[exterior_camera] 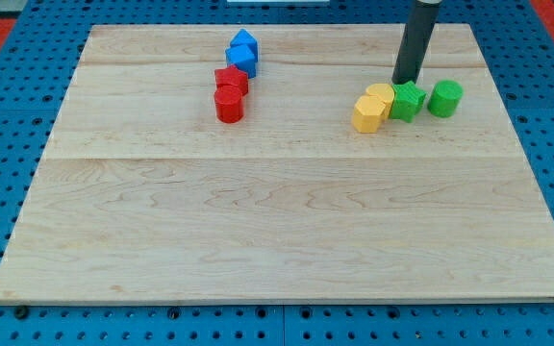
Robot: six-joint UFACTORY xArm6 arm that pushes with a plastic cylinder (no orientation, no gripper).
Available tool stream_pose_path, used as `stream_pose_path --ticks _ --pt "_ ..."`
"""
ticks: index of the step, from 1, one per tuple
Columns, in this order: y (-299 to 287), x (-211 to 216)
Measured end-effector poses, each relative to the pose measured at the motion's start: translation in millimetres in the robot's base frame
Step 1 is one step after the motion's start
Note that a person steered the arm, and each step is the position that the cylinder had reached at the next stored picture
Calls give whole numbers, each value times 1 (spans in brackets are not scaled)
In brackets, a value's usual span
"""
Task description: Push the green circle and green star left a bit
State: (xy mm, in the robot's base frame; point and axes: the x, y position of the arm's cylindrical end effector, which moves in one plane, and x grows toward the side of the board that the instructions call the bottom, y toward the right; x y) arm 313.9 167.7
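Note:
The green circle (444, 98) sits at the view's right on the wooden board (277, 211). The green star (407, 100) lies just to its left, a small gap between them, and touches the yellow blocks on its own left. My tip (407, 81) is the lower end of a dark rod coming down from the view's top. It stands right at the star's top edge, up and left of the circle.
Two yellow blocks (373, 106) sit pressed together left of the green star. Two red blocks (230, 93) and two blue blocks (243, 52) form a column at the view's upper middle. Blue pegboard surrounds the board.

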Motion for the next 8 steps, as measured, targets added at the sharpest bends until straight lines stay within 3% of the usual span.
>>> stream_pose_path --ticks 1,3,6,8 --pt "13 -26" --pt "93 -24" --pt "92 27" --pt "64 28"
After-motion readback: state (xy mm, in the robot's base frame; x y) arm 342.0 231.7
